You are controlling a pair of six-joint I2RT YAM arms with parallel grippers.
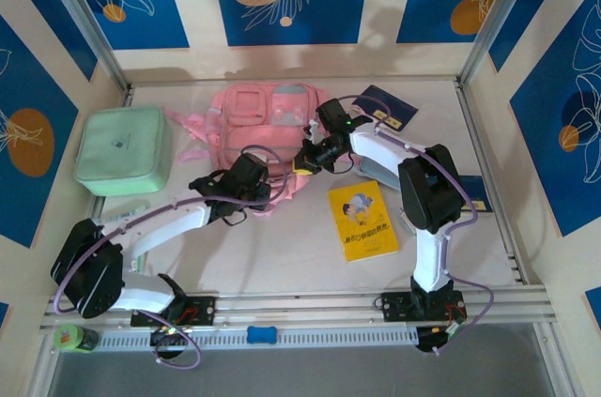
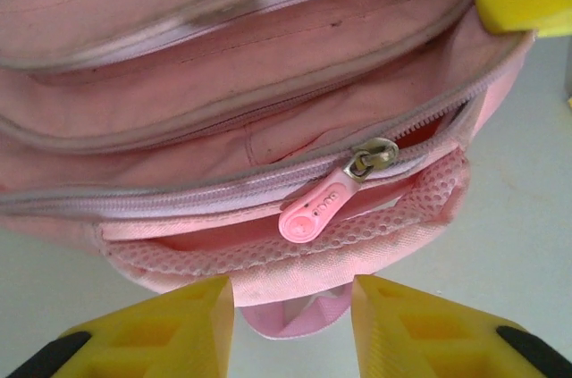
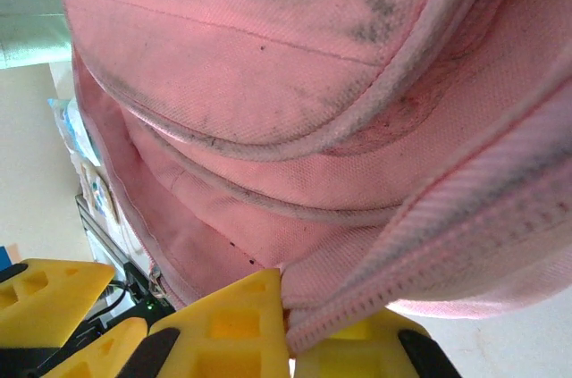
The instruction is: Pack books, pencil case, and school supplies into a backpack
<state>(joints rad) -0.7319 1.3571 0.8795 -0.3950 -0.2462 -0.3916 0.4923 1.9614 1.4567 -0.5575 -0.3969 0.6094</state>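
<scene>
1. As it lies flat on the table [image 1: 282,256] with its front pockets up, the backpack [image 1: 268,120] runs its long axis from far to near, its zippered mouth toward the arm bases. We find it at the far middle of the table.
2. We count one backpack, one yellow book, one navy book and one box.
3. The yellow book [image 1: 362,219] lies cover up to the near right of the backpack and apart from it, its long axis roughly far to near. The navy book [image 1: 388,108] lies tilted at the far right, near the backpack's far corner.
4. We also see another dark navy item [image 1: 474,192] partly hidden behind the right arm, and a grey-blue shape [image 1: 373,172] under that arm. We cannot tell what either is.
5. The mint-green box [image 1: 124,148] stands left of the backpack with its lid closed, so its contents are hidden.
6. In the left wrist view, the zip slider [image 2: 371,156] sits part way along the mouth, with the teeth joined to its left and parted to its right. We cannot tell what the backpack holds.
7. The left gripper [image 2: 293,324] hovers at the mouth with its fingers spread, holding nothing.
8. The right gripper [image 3: 295,329] clamps the zip edge of the backpack between its fingers.
</scene>
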